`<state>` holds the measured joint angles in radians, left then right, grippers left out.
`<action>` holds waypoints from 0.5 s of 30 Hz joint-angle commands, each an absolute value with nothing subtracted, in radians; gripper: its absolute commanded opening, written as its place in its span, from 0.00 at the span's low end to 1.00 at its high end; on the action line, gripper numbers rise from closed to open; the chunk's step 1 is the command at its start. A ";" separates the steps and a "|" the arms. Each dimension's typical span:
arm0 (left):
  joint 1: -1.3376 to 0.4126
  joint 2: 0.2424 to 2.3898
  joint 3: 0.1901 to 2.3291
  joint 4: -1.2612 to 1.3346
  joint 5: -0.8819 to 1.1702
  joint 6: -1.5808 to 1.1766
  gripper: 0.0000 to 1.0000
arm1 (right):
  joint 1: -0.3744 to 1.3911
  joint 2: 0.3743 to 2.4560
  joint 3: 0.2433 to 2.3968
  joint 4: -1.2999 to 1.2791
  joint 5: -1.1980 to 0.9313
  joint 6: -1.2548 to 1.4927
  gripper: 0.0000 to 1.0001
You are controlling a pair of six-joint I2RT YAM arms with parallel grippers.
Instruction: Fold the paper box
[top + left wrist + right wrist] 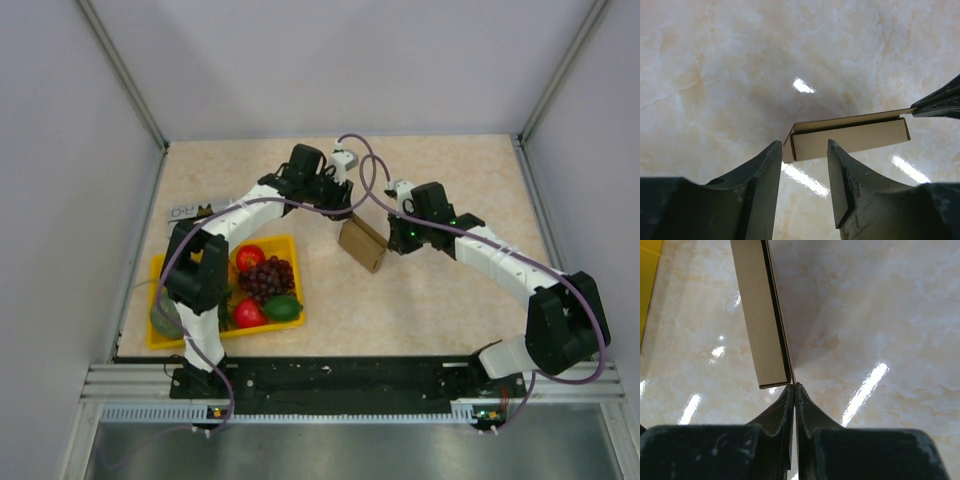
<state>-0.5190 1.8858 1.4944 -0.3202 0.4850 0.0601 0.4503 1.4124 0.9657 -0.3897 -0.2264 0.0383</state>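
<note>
Paper box (362, 243) sat pinched in the closed right end effector (794, 389); left end effector (804, 143) stood open, empty.

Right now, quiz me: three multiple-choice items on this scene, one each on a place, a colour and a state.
1. In the top view, where is the fruit tray relative to the paper box?
A. left of it
B. right of it
C. underneath it

2. What colour is the paper box?
A. green and white
B. plain brown
C. yellow

3. What state is the right pincer in?
A. wide open, clear of the box
B. shut on a thin edge of the paper box
C. out of every view

Answers:
1 A: the top view shows the tray well to the left of the box, apart from it.
2 B: it is the same kraft brown in all three views.
3 B: the right wrist view shows the fingers pressed together on the box's thin flap.
</note>
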 commanded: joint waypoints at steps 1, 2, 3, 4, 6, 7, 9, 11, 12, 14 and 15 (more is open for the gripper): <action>-0.509 1.939 1.597 -0.342 0.575 0.118 0.47 | 0.462 1.401 1.017 -0.368 -0.236 0.005 0.00; -0.509 1.947 1.617 -0.351 0.587 0.129 0.45 | 0.463 1.399 1.017 -0.370 -0.239 0.005 0.00; -0.509 1.956 1.624 -0.360 0.586 0.138 0.44 | 0.463 1.399 1.019 -0.368 -0.239 0.005 0.00; -0.509 1.968 1.632 -0.370 0.586 0.158 0.41 | 0.463 1.399 1.019 -0.368 -0.239 0.005 0.00; -0.509 1.974 1.638 -0.377 0.584 0.173 0.31 | 0.463 1.397 1.019 -0.368 -0.238 0.005 0.00; -0.508 1.977 1.637 -0.379 0.583 0.184 0.31 | 0.463 1.394 1.019 -0.368 -0.236 0.005 0.00; -0.506 1.979 1.635 -0.382 0.580 0.190 0.29 | 0.465 1.393 1.017 -0.368 -0.235 0.003 0.00; -0.506 1.982 1.631 -0.374 0.580 0.193 0.28 | 0.463 1.394 1.016 -0.368 -0.233 0.005 0.00; -0.506 1.980 1.629 -0.376 0.584 0.193 0.27 | 0.463 1.394 1.017 -0.368 -0.232 0.005 0.00; -0.506 1.977 1.617 -0.373 0.587 0.195 0.27 | 0.463 1.396 1.016 -0.368 -0.230 0.005 0.00; -0.505 1.974 1.609 -0.364 0.581 0.192 0.27 | 0.463 1.394 1.015 -0.368 -0.229 0.003 0.00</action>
<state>-0.5114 1.9793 1.6005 -0.3794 0.5602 0.1642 0.4515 1.4124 0.9707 -0.3897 -0.2291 0.0181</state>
